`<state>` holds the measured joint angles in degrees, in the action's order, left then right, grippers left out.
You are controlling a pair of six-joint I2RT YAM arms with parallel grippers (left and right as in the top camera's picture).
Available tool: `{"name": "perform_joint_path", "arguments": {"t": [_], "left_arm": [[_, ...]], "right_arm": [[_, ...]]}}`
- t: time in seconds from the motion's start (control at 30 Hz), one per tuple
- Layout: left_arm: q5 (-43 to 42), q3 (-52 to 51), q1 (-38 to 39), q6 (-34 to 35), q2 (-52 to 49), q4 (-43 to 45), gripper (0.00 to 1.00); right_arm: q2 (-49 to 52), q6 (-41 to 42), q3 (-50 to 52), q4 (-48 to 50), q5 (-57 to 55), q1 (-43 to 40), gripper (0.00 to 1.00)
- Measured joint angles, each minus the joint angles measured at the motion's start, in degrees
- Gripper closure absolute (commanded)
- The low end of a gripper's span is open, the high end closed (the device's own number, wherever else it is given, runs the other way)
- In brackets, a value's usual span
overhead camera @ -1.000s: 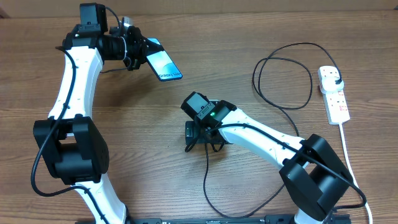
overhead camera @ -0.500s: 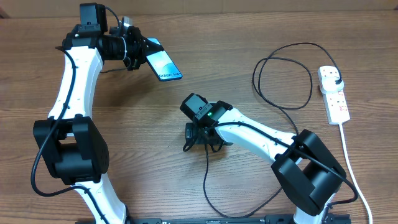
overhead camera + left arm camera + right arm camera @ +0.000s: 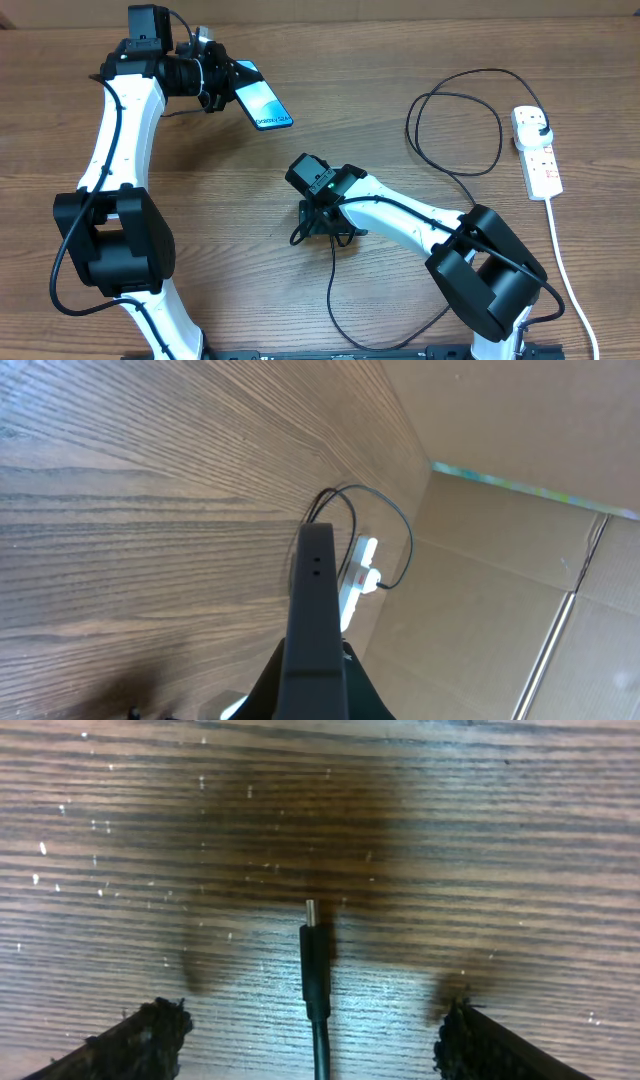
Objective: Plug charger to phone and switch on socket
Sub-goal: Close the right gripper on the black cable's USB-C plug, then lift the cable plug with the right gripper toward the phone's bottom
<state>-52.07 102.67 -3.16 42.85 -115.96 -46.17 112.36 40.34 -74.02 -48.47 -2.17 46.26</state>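
My left gripper (image 3: 226, 86) is shut on the phone (image 3: 263, 106) and holds it above the table at the back left, its blue screen tilted up. In the left wrist view the phone (image 3: 316, 600) shows edge-on between the jaws of the left gripper (image 3: 315, 698). The charger's cable (image 3: 333, 290) runs from the table's middle round to a white plug (image 3: 537, 121) in the socket (image 3: 540, 160) at the right. My right gripper (image 3: 315, 1042) stands open low over the table. Its fingers (image 3: 140, 1038) straddle the charger's connector tip (image 3: 312, 914) without touching it.
The charger's slack makes a wide loop (image 3: 455, 125) left of the socket. The socket's thick white cord (image 3: 566, 265) runs toward the front right edge. A cardboard wall (image 3: 500, 560) rises behind the table's far side.
The right gripper's jaws have narrowed a little and its wrist has shifted slightly left over the connector. The left arm and the phone have not moved.
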Motion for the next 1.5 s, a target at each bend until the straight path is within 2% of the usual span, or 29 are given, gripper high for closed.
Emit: {"name": "perform_joint_path", "arguments": {"t": [0.3,0.73,0.97,1.03,1.5], "left_arm": [[0.0,0.0,0.0,0.0,-0.02,0.52,0.96],[0.0,0.0,0.0,0.02,0.0,0.59,0.96],[-0.02,0.0,-0.42,0.02,-0.02,0.76,0.96],[-0.02,0.0,-0.72,0.02,-0.02,0.76,0.96],[-0.28,0.0,-1.14,0.37,0.0,1.86,0.96]], "right_arm": [[1.27,0.07,-0.24,-0.17,-0.07,0.0,0.36],[1.49,-0.09,-0.35,0.28,-0.15,0.02,0.78],[1.55,0.09,-0.35,0.46,-0.15,0.0,0.87],[1.55,0.22,-0.35,0.76,0.07,0.0,0.96],[1.62,0.15,-0.44,0.92,0.33,0.0,0.96]]}}
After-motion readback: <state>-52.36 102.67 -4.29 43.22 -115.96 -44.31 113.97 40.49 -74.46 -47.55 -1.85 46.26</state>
